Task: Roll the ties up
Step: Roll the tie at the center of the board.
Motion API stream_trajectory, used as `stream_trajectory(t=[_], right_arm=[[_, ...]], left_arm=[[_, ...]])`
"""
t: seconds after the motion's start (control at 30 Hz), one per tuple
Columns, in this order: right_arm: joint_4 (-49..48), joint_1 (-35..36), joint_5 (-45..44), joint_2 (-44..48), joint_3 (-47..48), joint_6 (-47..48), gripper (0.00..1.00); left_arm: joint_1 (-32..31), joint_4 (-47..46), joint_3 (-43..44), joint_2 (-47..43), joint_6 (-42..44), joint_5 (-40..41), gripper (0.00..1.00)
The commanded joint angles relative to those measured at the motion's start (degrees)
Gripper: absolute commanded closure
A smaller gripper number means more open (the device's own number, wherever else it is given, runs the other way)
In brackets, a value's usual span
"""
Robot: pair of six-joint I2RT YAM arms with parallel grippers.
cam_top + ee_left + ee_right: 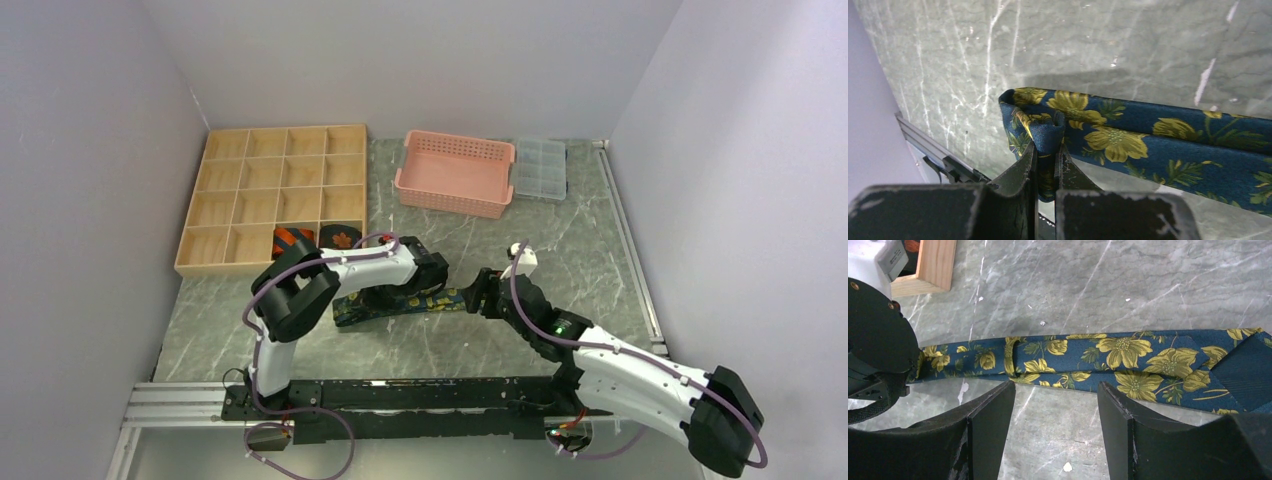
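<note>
The floral tie (1123, 347) lies flat on the desk (600, 250) at the centre of the top view, running roughly from eight o'clock to two o'clock between the two arms. Seen from the left wrist, the left hand (1046, 149) is clamped on the tie's narrow end, which is folded back on itself and pinched between the two fingers. The rest of the band stretches away toward three o'clock. That pinch looks like the seed of the roll: holding the doubled tip gives a firm core to wind the cloth around.

The right hand (1055, 391) hangs just above the near edge of the tie with its fingers well apart and nothing between them. From its wrist camera the band crosses from nine to three o'clock, and the wide blade with its dark lining sits at three o'clock. It seems placed there to press or steady the free length so the cloth stays straight while the other end is turned.

At ten o'clock in the top view stands the wooden tray (230, 175), with the striped tie (292, 238) and the leaf tie (341, 238) rolled up in neighbouring compartments of its near row. So two ties seem finished and this is the last one, its roll barely begun. The pink basket (455, 190) waits at twelve o'clock, well apart from the work
</note>
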State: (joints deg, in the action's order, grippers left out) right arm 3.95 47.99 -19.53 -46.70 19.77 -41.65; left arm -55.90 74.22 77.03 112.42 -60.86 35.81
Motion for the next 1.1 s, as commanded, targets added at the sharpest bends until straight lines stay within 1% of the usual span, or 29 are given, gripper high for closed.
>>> stream_trajectory(t=[0.0, 0.03, 0.13, 0.17, 0.43, 0.53, 0.63, 0.73, 0.87, 0.9, 0.97, 1.07], right_arm=[[0.2, 0.2, -1.7, 1.3, -0.7, -0.4, 0.34], [0.3, 0.2, -1.7, 1.3, -0.8, -0.4, 0.34], [0.4, 0.1, -1.6, 1.1, -0.5, -0.3, 0.34], [0.5, 0.1, -1.6, 1.0, -0.4, -0.3, 0.34], [0.8, 0.1, -1.0, 0.1, 0.2, -0.2, 0.33], [1.6, 0.2, -0.5, 0.0, 1.0, 1.0, 0.33], [2.0, 0.1, 1.5, 0.0, 2.2, 3.0, 0.29], [0.6, 0.1, 7.4, -0.7, 3.7, 6.0, 0.27], [-2.5, 0.1, 17.5, -5.1, 7.3, 6.1, 0.23], [-3.5, 0.0, 20.3, -6.9, 8.3, 5.5, 0.22], [-6.9, 0.1, 26.1, -11.7, 10.7, 3.8, 0.21], [-13.0, 0.3, 32.9, -20.4, 13.7, 0.1, 0.22]], left_arm=[[-0.8, -5.6, 1.2, 0.6, 2.9, -3.9, 0.94], [-0.9, -6.5, 0.9, 0.4, 3.3, -4.4, 0.90], [-1.1, -9.4, -0.5, -1.2, 4.6, -6.0, 0.70], [-1.1, -10.4, -1.0, -1.8, 5.1, -6.5, 0.65], [-1.1, -17.0, -5.3, -6.9, 6.8, -10.2, 0.48], [-1.1, -18.1, -7.2, -11.0, 6.5, -10.2, 0.44], [-1.1, -19.6, -9.5, -17.1, 6.2, -10.4, 0.38], [-1.1, -22.5, -13.1, -25.0, 6.2, -10.8, 0.35], [0.0, -28.6, -22.7, -40.0, 4.5, -10.1, 0.29], [0.9, -30.0, -26.5, -44.4, 3.8, -9.9, 0.27], [3.6, -36.1, -34.7, -54.6, 2.3, -10.9, 0.26], [9.4, -45.8, -48.7, -72.8, 0.9, -14.9, 0.25]])
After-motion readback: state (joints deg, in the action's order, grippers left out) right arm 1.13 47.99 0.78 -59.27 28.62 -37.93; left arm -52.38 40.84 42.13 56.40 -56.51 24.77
